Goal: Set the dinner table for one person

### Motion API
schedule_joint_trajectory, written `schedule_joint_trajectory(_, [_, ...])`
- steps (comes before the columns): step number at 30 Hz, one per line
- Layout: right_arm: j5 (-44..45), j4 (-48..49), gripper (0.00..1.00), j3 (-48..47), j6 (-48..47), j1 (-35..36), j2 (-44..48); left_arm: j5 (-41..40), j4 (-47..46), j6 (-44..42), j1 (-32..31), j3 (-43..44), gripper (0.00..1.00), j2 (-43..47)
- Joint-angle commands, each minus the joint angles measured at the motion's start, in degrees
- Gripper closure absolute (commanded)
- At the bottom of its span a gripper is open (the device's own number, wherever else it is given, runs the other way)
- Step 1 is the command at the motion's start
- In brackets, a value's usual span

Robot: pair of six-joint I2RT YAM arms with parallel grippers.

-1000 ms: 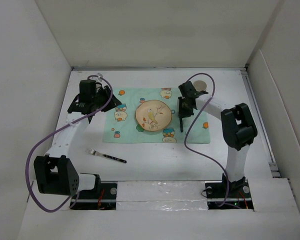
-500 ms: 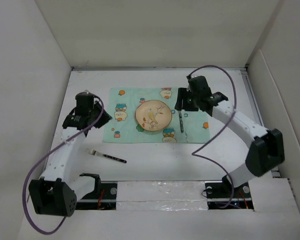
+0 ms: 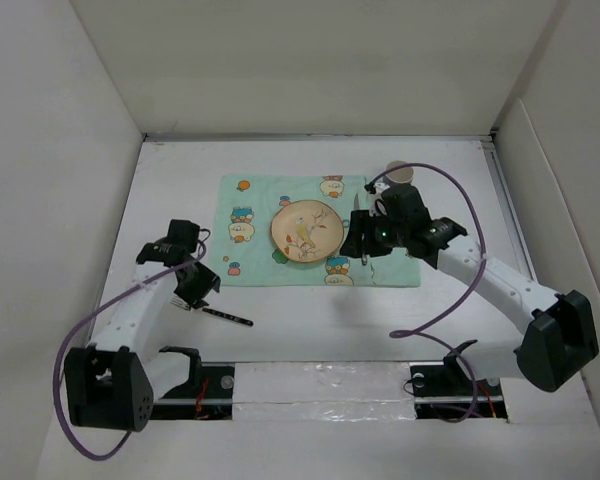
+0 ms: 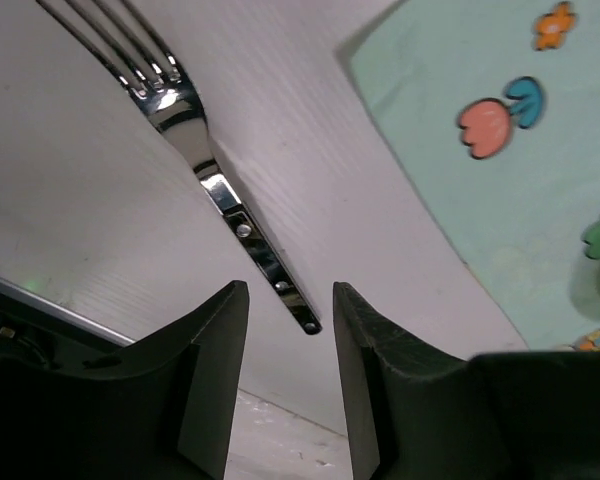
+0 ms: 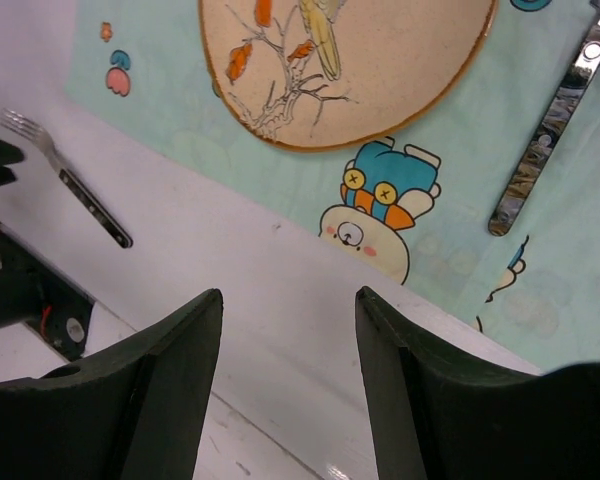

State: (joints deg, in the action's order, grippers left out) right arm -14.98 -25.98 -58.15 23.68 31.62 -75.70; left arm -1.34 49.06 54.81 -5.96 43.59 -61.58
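The white dinner table [image 3: 310,325] bears a mint-green cartoon placemat [image 3: 255,215]. A tan plate with a bird design [image 3: 307,230] sits in the mat's middle. A fork [image 3: 225,315] lies on bare table near the mat's front left corner. My left gripper [image 3: 193,287] is open and empty just above the fork; in the left wrist view the fork [image 4: 195,150] has its handle end between the open left gripper [image 4: 290,300]. My right gripper [image 3: 362,243] is open and empty over the mat's right part. The right wrist view shows the knife [image 5: 545,130] on the mat beside the plate [image 5: 350,60].
A round beige cup [image 3: 400,173] stands at the mat's back right. White walls enclose the table on three sides. Purple cables loop from both arms, the right one [image 3: 430,315] drooping over the table in front of the mat.
My left gripper has come from the mat's back left corner down to the fork. My right gripper has drawn back nearer over the knife, uncovering the beige cup.
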Motion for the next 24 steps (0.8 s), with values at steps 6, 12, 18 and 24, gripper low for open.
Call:
schedule_joint_trajectory(6, [-2.07, 2.42, 0.39, -2.76, -1.18, 0.64, 3.19, -4.90, 4.11, 6.78, -10.45, 1.05, 0.57, -14.95])
schedule_joint_trajectory(12, [-2.33, 1.54, 0.39, -3.64, -1.18, -2.17, 3.89, -7.97, 6.05, 13.65, -12.85, 2.29, 0.61, -17.35])
schedule_joint_trajectory(18, [-3.20, 0.67, 0.39, -4.25, -1.18, -4.11, 4.42, -9.90, 6.92, 20.33, -12.85, 1.93, 0.63, -15.67])
schedule_joint_trajectory(24, [-6.46, 0.14, 0.39, -6.27, -0.83, -6.04, 5.82, -12.18, 9.47, 23.59, -12.85, 4.48, 0.60, -22.77])
